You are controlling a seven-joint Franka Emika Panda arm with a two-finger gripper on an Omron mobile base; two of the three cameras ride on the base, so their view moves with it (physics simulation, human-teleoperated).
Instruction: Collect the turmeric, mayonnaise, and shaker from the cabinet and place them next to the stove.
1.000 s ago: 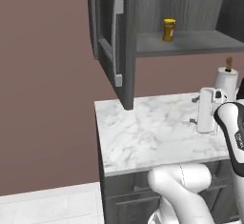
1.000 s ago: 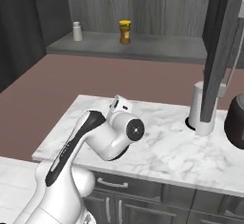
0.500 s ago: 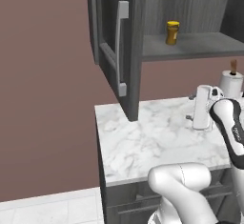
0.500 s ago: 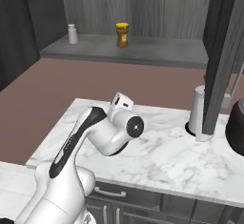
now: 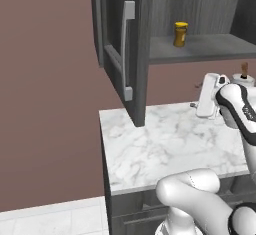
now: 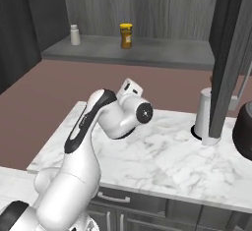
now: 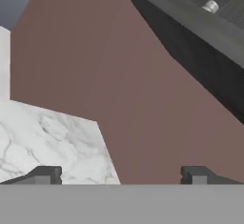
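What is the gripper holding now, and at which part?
Nothing is held. The gripper is open with only air between its dark fingertips. The yellow-lidded amber turmeric jar and pale grey shaker stand on the cabinet shelf.

Open cabinet point(image 5: 200, 49) shelf, door point(image 5: 120, 54) swung aside

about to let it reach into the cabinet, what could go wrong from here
1. The open cabinet door hangs out over the counter beside the arm; a wide swing upward could clip it.
2. The turmeric and shaker stand apart on the shelf; the small shaker could tip if the open gripper arrives off-centre.
3. The white paper towel roll stands close behind the arm's path and could be knocked.
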